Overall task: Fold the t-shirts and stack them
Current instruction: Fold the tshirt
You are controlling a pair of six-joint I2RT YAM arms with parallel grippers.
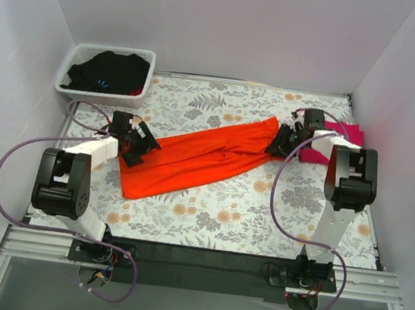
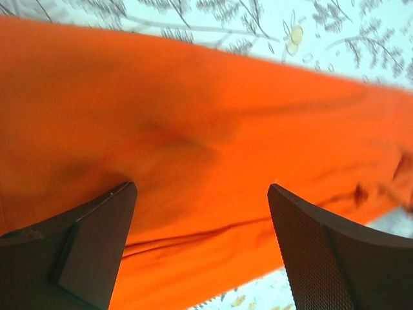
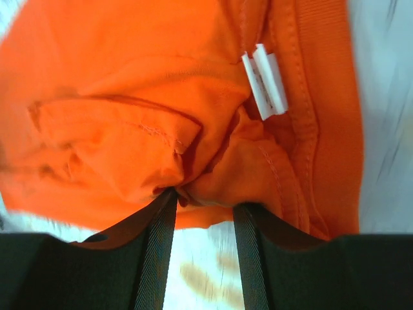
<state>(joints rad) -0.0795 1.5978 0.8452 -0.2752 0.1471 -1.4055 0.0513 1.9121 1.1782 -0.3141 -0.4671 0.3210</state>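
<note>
Orange trousers lie as a long band across the bench (image 1: 261, 215), from near left to far right. Right pincer (image 3: 203, 206), narrow, pinches bunched cloth beside the waistband label (image 3: 264, 84), probably to anchor that end. Left pincer (image 2: 201, 187) stands wide just over the near-left end, gripping nothing, seemingly poised to grasp. Pink t-shirt (image 1: 344, 132) lies far right, beyond the right arm.
</note>
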